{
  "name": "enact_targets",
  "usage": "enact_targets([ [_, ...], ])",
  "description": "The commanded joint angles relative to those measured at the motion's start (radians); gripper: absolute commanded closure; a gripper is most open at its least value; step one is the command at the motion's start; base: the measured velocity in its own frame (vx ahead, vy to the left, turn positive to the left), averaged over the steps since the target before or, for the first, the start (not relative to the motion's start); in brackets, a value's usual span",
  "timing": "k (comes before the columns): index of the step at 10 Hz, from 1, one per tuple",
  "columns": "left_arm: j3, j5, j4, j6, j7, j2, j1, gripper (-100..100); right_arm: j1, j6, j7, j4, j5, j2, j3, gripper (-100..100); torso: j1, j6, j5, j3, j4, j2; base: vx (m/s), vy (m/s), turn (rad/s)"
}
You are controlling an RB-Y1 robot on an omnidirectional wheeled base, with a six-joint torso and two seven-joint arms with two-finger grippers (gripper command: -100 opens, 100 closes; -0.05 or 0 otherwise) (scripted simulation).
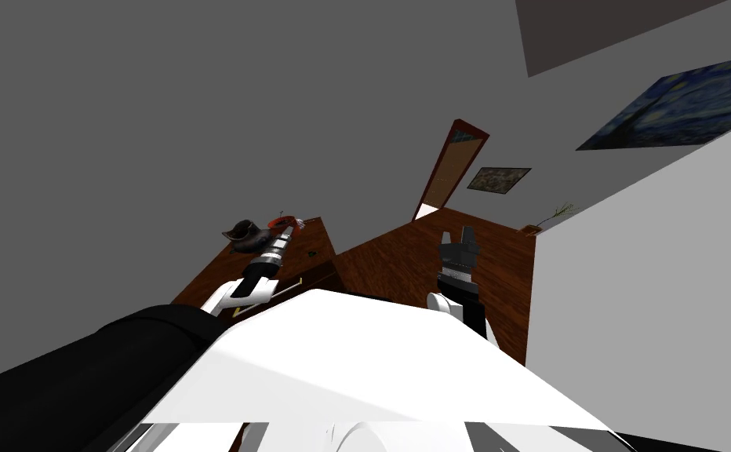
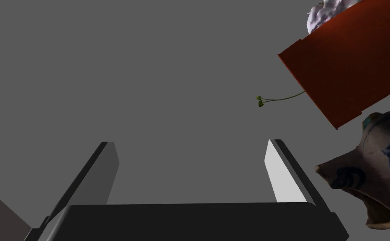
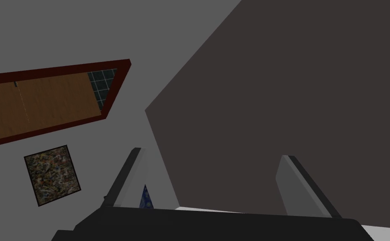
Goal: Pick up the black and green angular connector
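A tiny dark and green thing (image 1: 310, 253), probably the connector, lies on the brown wooden cabinet top (image 1: 318, 235), to the right of my left forearm. My left gripper (image 1: 292, 225) reaches past it to the cabinet's far end, beside a red box (image 1: 281, 223). In the left wrist view that gripper (image 2: 190, 144) is open with only grey wall between its fingers. The red box (image 2: 349, 67) and a white jug with blue marks (image 2: 378, 167) sit just off one finger. My right gripper (image 1: 458, 233) is raised over the floor, open (image 3: 211, 153) and holding nothing.
A dark hat-shaped object (image 1: 246, 234) rests at the cabinet's far left corner. A thin green sprig (image 2: 273, 99) sticks out from the red box. Brown wood floor (image 1: 403, 259) runs right of the cabinet to a door (image 1: 450, 169). A light wall (image 1: 654, 298) closes the right side.
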Motion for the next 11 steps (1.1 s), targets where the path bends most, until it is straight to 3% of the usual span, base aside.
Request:
enact_targets([
  [1, 0.011, 0.008, 0.002, 0.05, -0.006, 0.016, 0.01, -100, 0.0, 0.0, 0.0, 0.0, 0.0, 0.0, 0.0, 0, 0.0, 0.0, 0.0, 0.0, 0.0, 0.0, 0.057, -0.048, -0.002],
  [5, 0.023, 0.03, -0.006, 0.149, -0.008, 0.043, 0.031, -100, 0.0, 0.0, 0.0, 0.0, 0.0, 0.0, 0.0, 0, 0.0, 0.0, 0.0, 0.0, 0.0, 0.0, 0.034, -0.033, 0.006],
  [6, 0.023, 0.03, -0.006, 0.153, -0.008, 0.043, 0.031, -100, 0.0, 0.0, 0.0, 0.0, 0.0, 0.0, 0.0, 0, 0.0, 0.0, 0.0, 0.0, 0.0, 0.0, 0.025, -0.025, 0.009],
  [10, 0.026, 0.073, -0.024, 0.271, -0.008, 0.081, 0.062, -100, 0.0, 0.0, 0.0, 0.0, 0.0, 0.0, 0.0, 0, 0.0, 0.0, 0.0, -0.001, 0.0, -0.001, 0.046, -0.028, 0.023],
  [11, 0.026, 0.073, -0.024, 0.277, -0.008, 0.081, 0.062, -100, 0.0, 0.0, 0.0, 0.0, 0.0, 0.0, 0.0, 0, 0.0, 0.0, 0.0, 0.0, 0.0, -0.001, 0.03, -0.017, 0.013],
])
